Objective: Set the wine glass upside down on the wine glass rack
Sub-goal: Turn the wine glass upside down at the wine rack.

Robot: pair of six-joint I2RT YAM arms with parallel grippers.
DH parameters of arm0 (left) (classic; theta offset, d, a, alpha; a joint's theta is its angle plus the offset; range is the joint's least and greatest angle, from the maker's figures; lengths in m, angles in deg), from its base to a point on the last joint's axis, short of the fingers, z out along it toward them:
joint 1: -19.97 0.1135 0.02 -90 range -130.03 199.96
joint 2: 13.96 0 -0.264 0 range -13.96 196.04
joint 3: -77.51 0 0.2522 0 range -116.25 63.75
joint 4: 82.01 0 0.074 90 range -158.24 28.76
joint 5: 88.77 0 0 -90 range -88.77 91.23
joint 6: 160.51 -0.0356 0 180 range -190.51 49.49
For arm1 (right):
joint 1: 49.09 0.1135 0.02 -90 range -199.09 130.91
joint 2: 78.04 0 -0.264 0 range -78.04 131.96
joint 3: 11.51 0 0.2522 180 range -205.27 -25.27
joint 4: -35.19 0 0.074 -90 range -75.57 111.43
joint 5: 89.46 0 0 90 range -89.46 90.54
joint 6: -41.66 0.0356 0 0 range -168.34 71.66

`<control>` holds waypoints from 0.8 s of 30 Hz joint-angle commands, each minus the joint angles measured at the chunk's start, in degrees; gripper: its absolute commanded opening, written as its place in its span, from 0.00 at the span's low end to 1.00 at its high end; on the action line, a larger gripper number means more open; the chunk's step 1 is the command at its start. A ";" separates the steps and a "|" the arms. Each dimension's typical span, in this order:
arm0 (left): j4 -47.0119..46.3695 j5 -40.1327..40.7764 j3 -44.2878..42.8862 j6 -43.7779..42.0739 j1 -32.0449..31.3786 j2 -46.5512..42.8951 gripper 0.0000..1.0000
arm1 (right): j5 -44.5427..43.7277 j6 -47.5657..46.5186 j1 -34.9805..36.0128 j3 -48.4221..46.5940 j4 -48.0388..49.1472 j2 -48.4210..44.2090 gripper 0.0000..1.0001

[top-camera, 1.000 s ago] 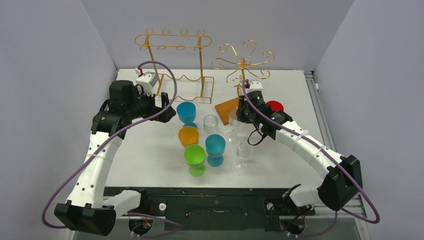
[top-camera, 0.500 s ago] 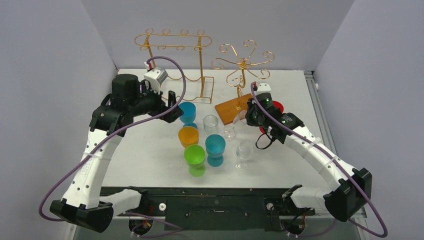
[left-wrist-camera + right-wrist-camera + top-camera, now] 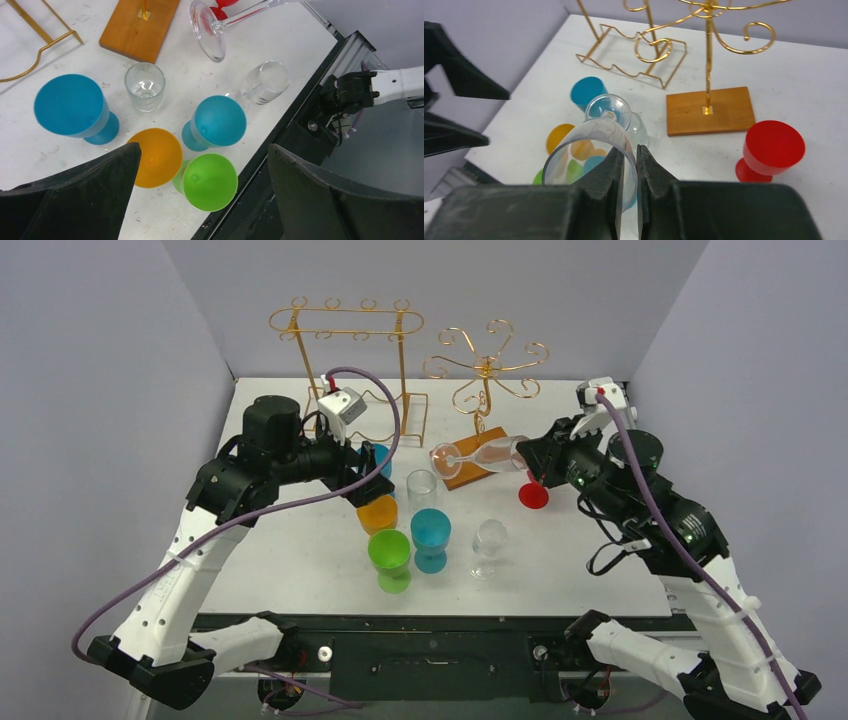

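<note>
My right gripper (image 3: 528, 453) is shut on the rim of a clear wine glass (image 3: 478, 456) and holds it on its side above the table, foot pointing left. In the right wrist view the glass (image 3: 589, 145) has its rim pinched between my fingers (image 3: 606, 175). The gold spiral wine glass rack (image 3: 487, 365) stands on a wooden base (image 3: 452, 465) just behind the glass. My left gripper (image 3: 357, 477) is open and empty above the coloured cups; the glass's foot (image 3: 207, 30) shows in the left wrist view.
A red cup (image 3: 533, 495) stands below my right gripper. Blue (image 3: 378, 457), orange (image 3: 377, 512), green (image 3: 390, 558) and teal (image 3: 431, 537) cups, a clear tumbler (image 3: 422, 485) and another clear wine glass (image 3: 489, 545) stand mid-table. A tall gold frame rack (image 3: 345, 320) is at the back left.
My right arm has lifted the clear wine glass off the table, tipped it sideways and drawn back to the right. My left arm has moved right over the cups.
</note>
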 commanded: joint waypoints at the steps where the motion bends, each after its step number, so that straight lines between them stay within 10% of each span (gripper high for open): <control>1: -4.06 -3.31 0.22 2.97 -1.05 -0.68 0.96 | 6.41 1.90 2.04 -2.78 4.76 -1.26 0.00; 11: -6.22 -6.74 -2.60 4.91 -1.17 2.58 0.99 | 10.28 5.18 5.61 -0.67 19.77 -0.90 0.00; 24: -10.50 -11.56 -3.51 5.17 1.37 3.87 0.39 | 12.07 6.77 7.73 4.25 25.61 -1.57 0.00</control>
